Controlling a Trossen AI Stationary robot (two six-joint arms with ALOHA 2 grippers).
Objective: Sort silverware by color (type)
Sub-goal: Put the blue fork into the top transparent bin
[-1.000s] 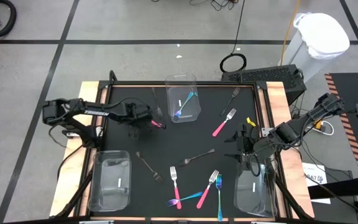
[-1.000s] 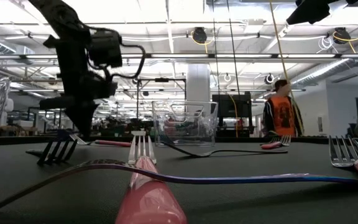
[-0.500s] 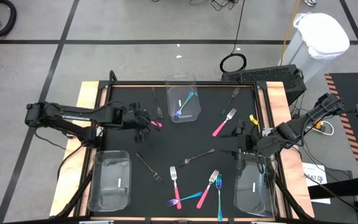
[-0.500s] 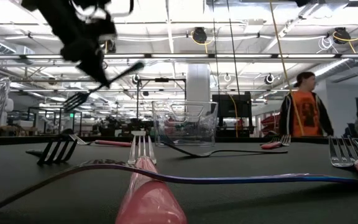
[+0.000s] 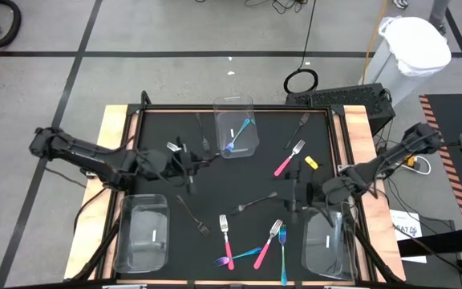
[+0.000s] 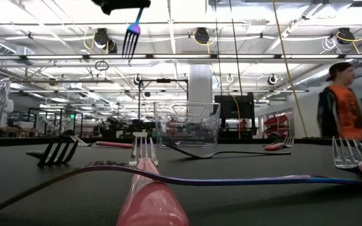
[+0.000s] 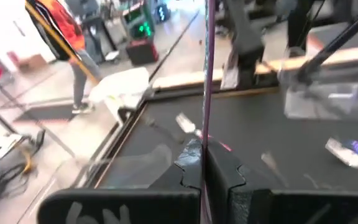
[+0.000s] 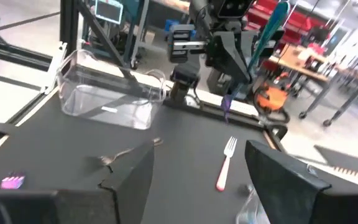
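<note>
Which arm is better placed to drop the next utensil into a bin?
Left. The left gripper is already shut on a fork lifted off the table. The right gripper is open and empty, high over the mat.

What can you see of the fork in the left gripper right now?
The fork is thin, with a teal handle shading to purple near its four-tined head. The left gripper is shut on its handle, holding it high above the black table, over the left-centre area. In the low view the tines point down. Only the gripper's fingers touch it.
</note>
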